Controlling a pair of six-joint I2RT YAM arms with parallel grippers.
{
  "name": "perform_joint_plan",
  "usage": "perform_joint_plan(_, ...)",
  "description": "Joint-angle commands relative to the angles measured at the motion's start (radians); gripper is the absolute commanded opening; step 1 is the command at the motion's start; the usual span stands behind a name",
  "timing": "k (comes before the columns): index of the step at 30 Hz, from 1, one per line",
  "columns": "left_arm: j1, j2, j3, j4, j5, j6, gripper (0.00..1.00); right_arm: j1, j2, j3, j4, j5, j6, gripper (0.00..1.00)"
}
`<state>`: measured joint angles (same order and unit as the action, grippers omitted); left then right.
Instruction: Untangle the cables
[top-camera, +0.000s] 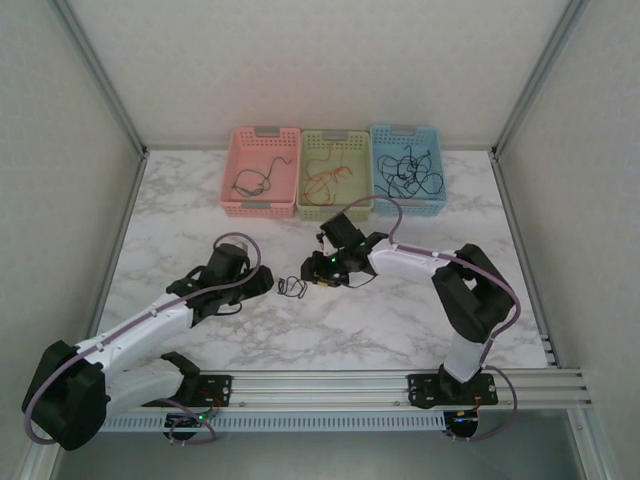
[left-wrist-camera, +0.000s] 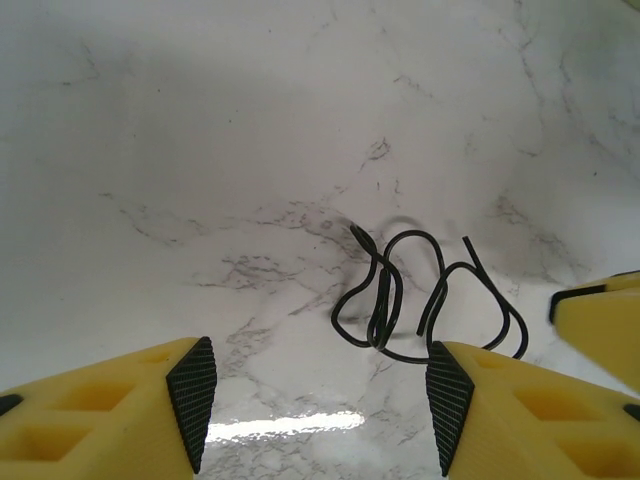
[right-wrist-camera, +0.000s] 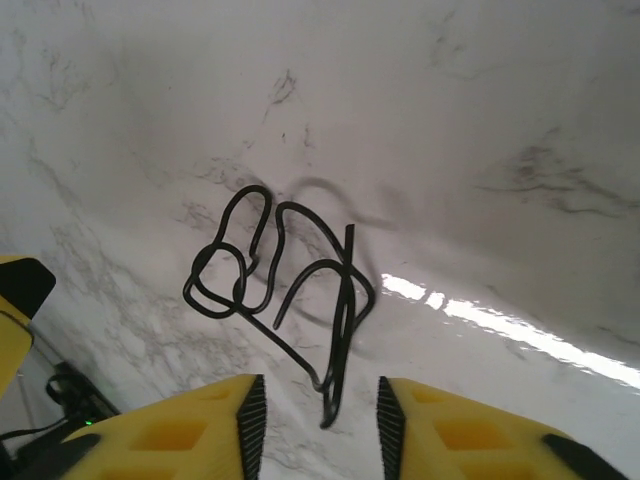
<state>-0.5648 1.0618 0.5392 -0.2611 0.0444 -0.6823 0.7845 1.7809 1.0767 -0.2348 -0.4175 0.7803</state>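
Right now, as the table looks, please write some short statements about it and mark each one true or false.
1. The pink basket stands left of the green basket. True.
2. The blue basket is empty. False: it holds tangled black cables.
3. A small black cable is outside the baskets, between the left claw and the right claw. True.
4. The left claw is shut on that cable. False: its jaws stand open, and the cable lies ahead of it.

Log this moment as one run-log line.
left gripper: open, facing black cable | right gripper: open, cable end between its fingers | cable: tangled, on table | baskets: hold other cables
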Motion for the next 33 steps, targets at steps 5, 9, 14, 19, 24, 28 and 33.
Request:
perform_joint_plan(5, 0.025, -0.011, -0.014, 0.016, 0.025, -0.010, 0.60, 0.022, 0.065, 0.017, 0.018, -0.049, 0.023, 0.22)
perform_joint_plan(9, 0.026, -0.001, -0.013, 0.021, 0.035, -0.007, 0.60, 0.023, 0.085, 0.023, 0.010, -0.058, 0.021, 0.17)
perform_joint_plan(14, 0.028, 0.012, -0.014, 0.054, 0.081, -0.004, 0.59, 0.023, 0.048, 0.023, 0.004, -0.046, -0.005, 0.04)
perform_joint_plan(19, 0.027, 0.021, 0.000, 0.119, 0.200, 0.009, 0.58, 0.023, -0.020, 0.019, -0.003, -0.040, -0.137, 0.00)
perform_joint_plan(24, 0.028, 0.000, 0.090, 0.063, 0.331, 0.075, 0.55, 0.023, -0.106, -0.004, -0.025, -0.039, -0.283, 0.00)
perform_joint_plan(28, 0.028, -0.020, 0.153, 0.055, 0.442, 0.090, 0.48, 0.022, -0.171, -0.017, -0.032, -0.078, -0.327, 0.00)
perform_joint_plan(33, 0.027, -0.021, 0.195, 0.036, 0.518, 0.106, 0.41, 0.022, -0.234, -0.030, -0.031, -0.101, -0.342, 0.00)
